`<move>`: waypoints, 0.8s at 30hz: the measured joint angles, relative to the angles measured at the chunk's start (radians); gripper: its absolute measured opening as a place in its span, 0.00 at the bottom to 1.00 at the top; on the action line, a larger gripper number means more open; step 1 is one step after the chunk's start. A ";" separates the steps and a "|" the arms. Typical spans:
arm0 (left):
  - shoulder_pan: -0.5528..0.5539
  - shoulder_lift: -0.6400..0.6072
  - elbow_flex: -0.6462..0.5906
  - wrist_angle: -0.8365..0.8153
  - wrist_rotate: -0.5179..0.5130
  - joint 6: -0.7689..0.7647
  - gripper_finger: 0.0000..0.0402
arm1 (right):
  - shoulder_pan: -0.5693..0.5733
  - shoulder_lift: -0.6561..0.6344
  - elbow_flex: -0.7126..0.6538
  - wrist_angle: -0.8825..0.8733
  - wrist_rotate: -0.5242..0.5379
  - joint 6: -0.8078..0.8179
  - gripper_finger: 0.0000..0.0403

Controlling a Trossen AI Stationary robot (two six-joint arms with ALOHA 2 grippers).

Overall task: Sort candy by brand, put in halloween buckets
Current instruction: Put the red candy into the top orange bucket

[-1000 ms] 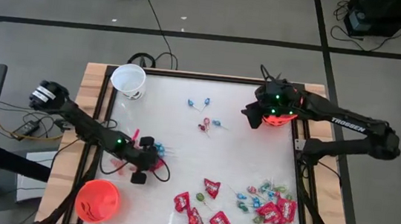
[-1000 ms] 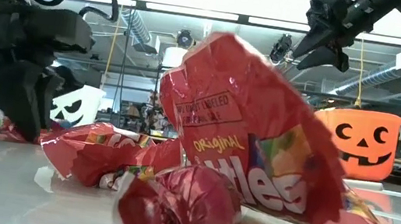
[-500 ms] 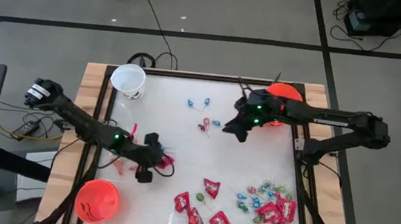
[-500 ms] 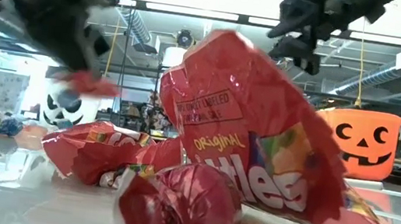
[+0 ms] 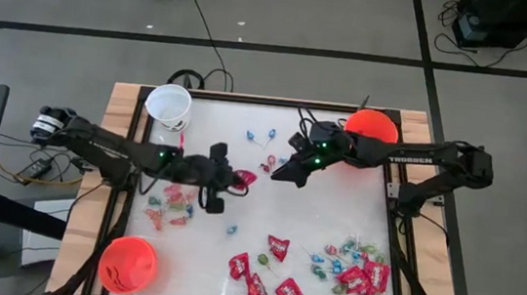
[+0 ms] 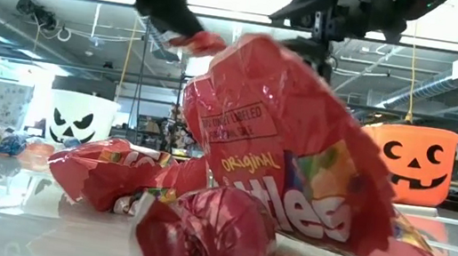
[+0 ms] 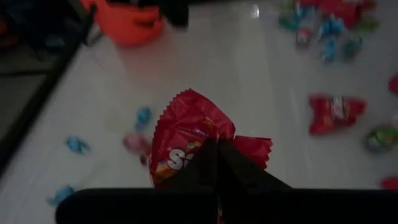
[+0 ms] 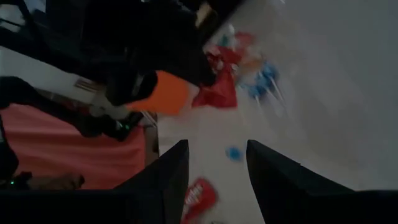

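High view: the left gripper [image 5: 237, 177] is clamped on a red packet [image 5: 246, 177], carried above the middle of the table [image 5: 245, 136]; a second ago it was low among the loose sweets [image 5: 171, 207] that now lie behind it, so the packet has been lifted and swung inward, probably toward a bucket; the right gripper [image 5: 280, 172] faces it, just beside, fingers apart and empty, having left the orange bucket [image 5: 372, 125] now behind it; the white bucket [image 5: 169, 106] and the second orange bucket [image 5: 128, 263] stand well off to either side of the left arm.

Low view: a big red packet [image 6: 286, 167] fills the foreground; both arms hang above it, where earlier they were farther apart.

Left wrist view: the fingers [image 7: 217, 165] pinch the packet by its edge, so it dangles label outward.

Right wrist view: the open fingers [image 8: 171, 171] point toward the held packet [image 8: 217, 92], perhaps for a handover.
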 joint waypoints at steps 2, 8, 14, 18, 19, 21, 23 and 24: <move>0.026 0.000 0.007 0.039 0.019 0.036 0.00 | -0.005 0.000 0.000 0.038 0.009 0.016 0.43; 0.090 0.013 0.011 0.198 0.091 0.107 0.00 | -0.019 0.000 0.000 0.076 0.058 0.026 0.43; 0.126 0.037 0.011 0.266 0.140 0.111 0.00 | -0.024 0.000 0.000 0.097 0.060 0.017 0.42; 0.128 0.068 0.011 0.316 0.147 0.111 0.00 | -0.026 0.000 0.000 0.134 0.063 0.017 0.39; 0.127 0.076 0.011 0.332 0.149 0.111 0.00 | -0.026 0.000 0.000 0.133 0.069 0.017 0.37; 0.127 0.086 0.011 0.352 0.156 0.111 0.00 | -0.030 0.000 0.000 0.123 0.070 0.016 0.31; 0.127 0.093 0.011 0.368 0.158 0.108 0.01 | -0.035 0.000 0.000 0.107 0.071 0.008 0.20; 0.127 0.093 0.011 0.370 0.153 0.107 0.01 | -0.038 0.000 0.000 0.104 0.066 0.001 0.13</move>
